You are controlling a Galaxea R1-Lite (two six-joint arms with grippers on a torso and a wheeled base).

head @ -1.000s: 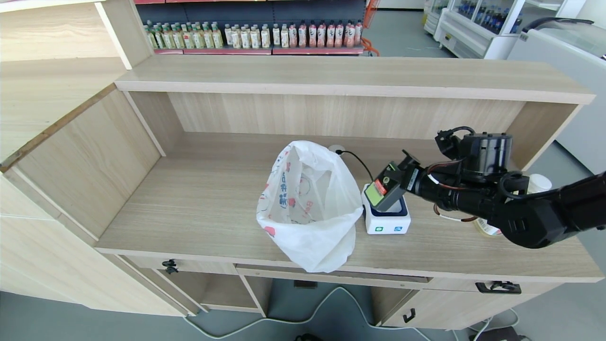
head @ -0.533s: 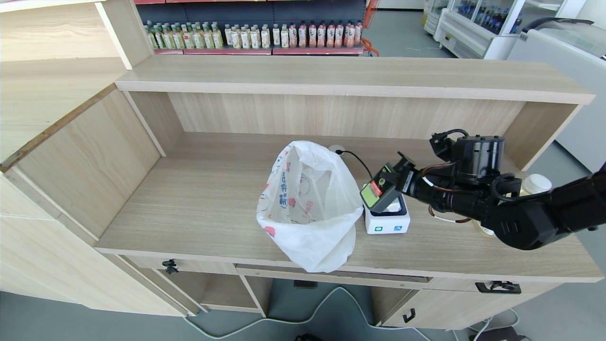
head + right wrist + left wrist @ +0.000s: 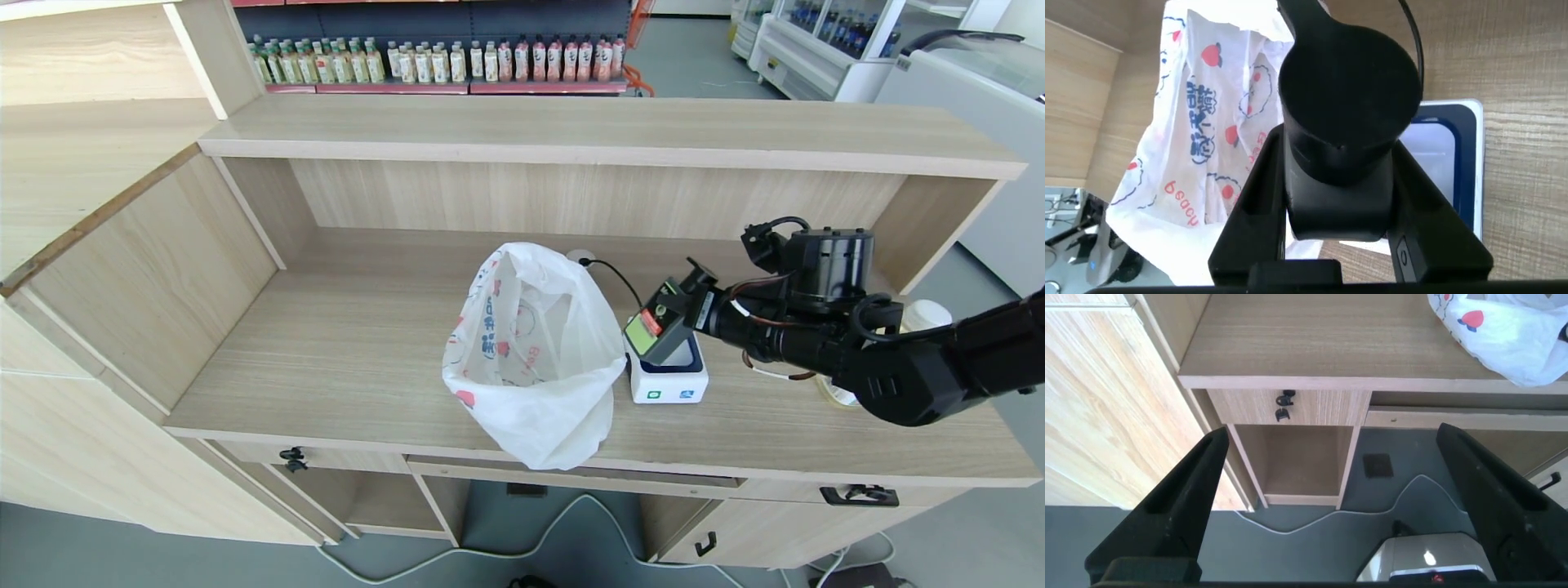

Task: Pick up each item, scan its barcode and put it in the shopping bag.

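Black, green-labelled item sits clamped in right pincer over scanner; left pincer spread apart.

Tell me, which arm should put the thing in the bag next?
Right. Its gripper holds the item above the scanner, beside the open shopping bag. The left gripper hangs low before the counter, fingers open, holding nothing.

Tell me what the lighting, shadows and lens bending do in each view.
Head view: the wide lens slightly bows the counter edges; even light, with a soft shadow beneath the bag. Right wrist view: the dark container blocks the middle, and the scanner window shows a pale sheen. Left wrist view: the open end effector frames the sides as dark shapes.
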